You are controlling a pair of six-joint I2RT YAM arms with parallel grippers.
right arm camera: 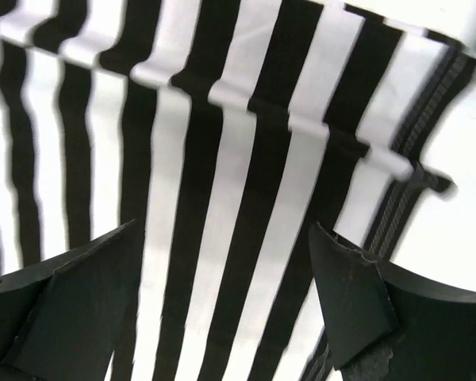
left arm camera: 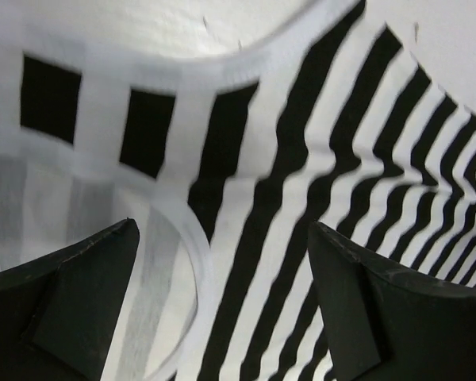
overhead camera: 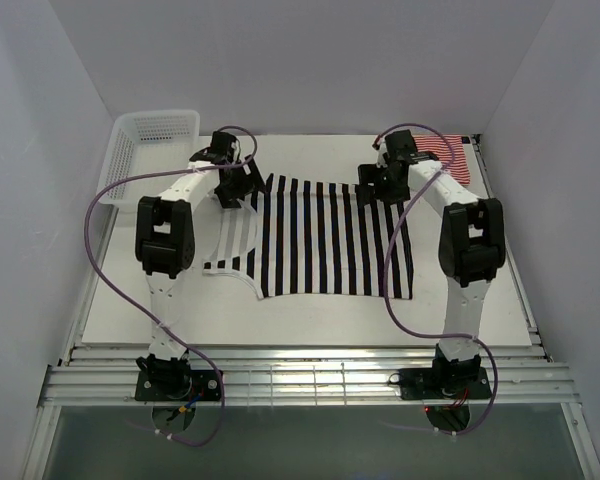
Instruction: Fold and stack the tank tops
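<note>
A white table (overhead camera: 310, 320) seen from above, with two robot arms reaching away from its near edge. A black-and-white tank top (overhead camera: 330, 240) with broad stripes lies spread flat across the middle of the table, its straps toward the left edge and its hem toward the right.

The left gripper (overhead camera: 235, 185) hangs over the far left part of this top, by a white-bound strap. Its jaws are wide apart with nothing between them but the cloth below.

The right gripper (overhead camera: 375, 185) hangs over the far right part, near the hem, jaws equally wide and holding nothing. Whether either gripper touches the cloth cannot be told.

A red-and-white tank top (overhead camera: 448, 152) lies in the far right corner. A white mesh basket (overhead camera: 130, 150) sits in the far left corner.
</note>
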